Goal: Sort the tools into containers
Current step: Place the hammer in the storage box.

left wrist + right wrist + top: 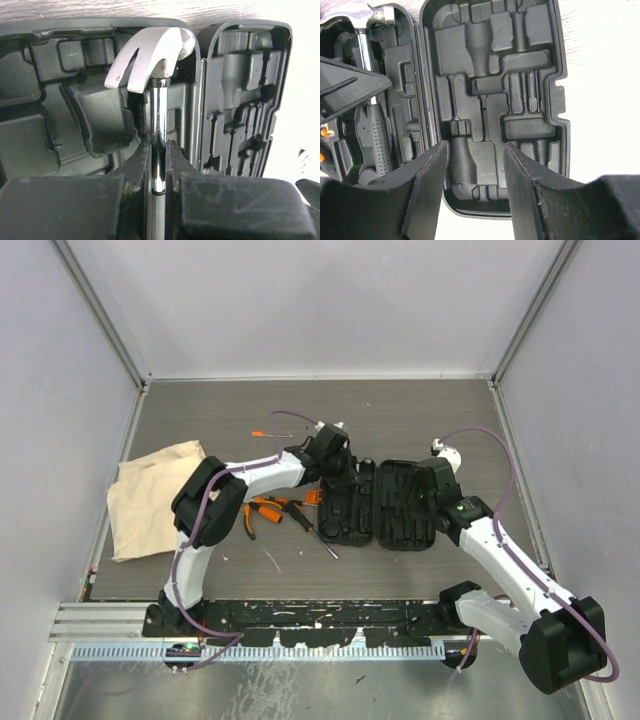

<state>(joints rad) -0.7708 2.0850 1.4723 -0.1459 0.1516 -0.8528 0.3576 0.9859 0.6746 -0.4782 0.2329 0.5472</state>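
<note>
The black tool case (pixel 400 505) lies open at the table's centre, both moulded halves facing up. My left gripper (pixel 338 472) is over its left half, shut on the steel shaft of the hammer (pixel 150 55), whose claw head sits at the far end of that half (pixel 159 145). The hammer's black handle (pixel 377 135) lies in its slot. My right gripper (pixel 475 147) is open and empty above the right half (pixel 490 100). Orange-and-black pliers (pixel 262 512) and screwdrivers (pixel 300 518) lie left of the case. A thin orange-tipped driver (pixel 266 433) lies farther back. The beige bag (pixel 150 495) is at left.
A thin pale stick (pixel 272 560) lies near the front, left of centre. One screwdriver (pixel 326 543) lies right by the case's front-left corner. Grey walls close the table on three sides. The arms' base rail (pixel 300 615) runs along the near edge.
</note>
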